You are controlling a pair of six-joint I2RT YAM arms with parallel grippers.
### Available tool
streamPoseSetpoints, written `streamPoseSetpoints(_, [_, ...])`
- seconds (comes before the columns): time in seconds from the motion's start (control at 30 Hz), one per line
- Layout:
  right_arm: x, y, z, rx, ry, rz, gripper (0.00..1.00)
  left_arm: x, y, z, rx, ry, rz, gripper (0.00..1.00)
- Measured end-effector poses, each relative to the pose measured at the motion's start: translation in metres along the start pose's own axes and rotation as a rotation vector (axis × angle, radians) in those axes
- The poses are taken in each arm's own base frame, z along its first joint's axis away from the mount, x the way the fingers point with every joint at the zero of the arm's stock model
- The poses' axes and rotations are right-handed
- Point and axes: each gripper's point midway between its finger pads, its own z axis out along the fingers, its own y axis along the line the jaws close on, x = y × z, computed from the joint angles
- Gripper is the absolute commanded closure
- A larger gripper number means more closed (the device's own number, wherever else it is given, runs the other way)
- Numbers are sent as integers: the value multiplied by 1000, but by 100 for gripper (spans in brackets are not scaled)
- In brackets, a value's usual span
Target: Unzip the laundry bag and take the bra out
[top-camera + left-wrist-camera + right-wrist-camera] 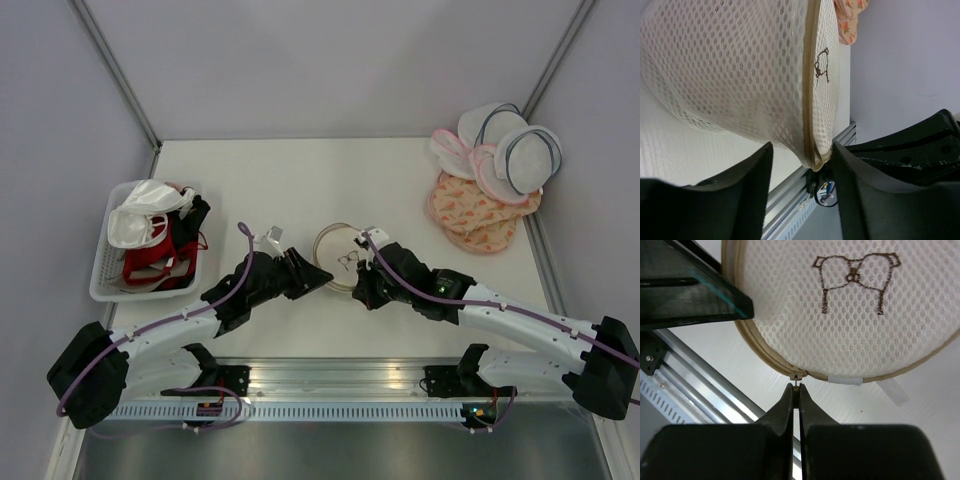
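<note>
Currently, you will find the laundry bag (338,245) held up at a tilt above the middle of the table (260,180), with both arms reaching in from the near edge. The left gripper (322,277) meets the bag at its 7 o'clock. In the left wrist view its fingers (740,195) are spread apart, with the tan rim of the bag standing between them, just beside the right-hand finger. The right gripper (358,284) sits at the bag's 5 o'clock. In the right wrist view its fingers are pressed together, pinching the small zipper pull (798,380) at the 6 o'clock point of the rim. From the pull toward 9 o'clock, the zipper line looks closed. The brown bra drawing (855,280) faces upward on the mesh. You cannot tell through the mesh what the bag contains. At the table's 9 o'clock, a white basket (103,275) holds a white bra (140,215) and a red bra (150,262). At 2 o'clock, white domed bags (520,150) rest on pink patterned flat bags (475,215).
</note>
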Motion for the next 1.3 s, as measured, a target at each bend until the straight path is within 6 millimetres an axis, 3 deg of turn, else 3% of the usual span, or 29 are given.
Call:
streamPoseSetpoints(0.07, [3,-6,-2,31,7,-1,100,-2,0,0,-2,-8,-2,16])
streamPoseSetpoints(0.17, [9,-19,-4,94,27,-1,100,-5,-1,-2,0,-26,2,6])
streamPoseSetpoints(0.43, [25,-60,-14,312,66,18,100,-33,-8,-13,-19,-157,83,0])
streamPoseSetpoints(0.63, [30,-70,-14,369,82,13,100,-55,-16,2,-86,-200,205,2])
streamPoseSetpoints(0.7, [30,-70,-14,369,82,13,100,-63,-28,15,-90,-198,255,7])
streamPoseSetpoints(0.8, [30,-70,-14,369,82,13,100,-70,-35,32,-111,-188,323,24])
streamPoseSetpoints(0.83, [30,-70,-14,369,81,13,100,-72,-34,38,-129,-180,344,37])
streamPoseSetpoints(0.9, [29,-71,-14,376,75,15,100,-74,-26,46,-181,-168,384,52])
streamPoseSetpoints(0.93, [29,-72,-15,380,72,16,100,-74,-19,49,-210,-158,404,67])
streamPoseSetpoints(1.03, [27,-74,-18,395,59,24,100,-69,5,51,-299,-121,445,96])
streamPoseSetpoints(1.17, [24,-81,-23,440,33,50,100,-63,23,42,-361,-96,464,98])
streamPoseSetpoints(1.3, [23,-91,-27,507,5,90,100,-63,25,26,-360,-110,463,98])
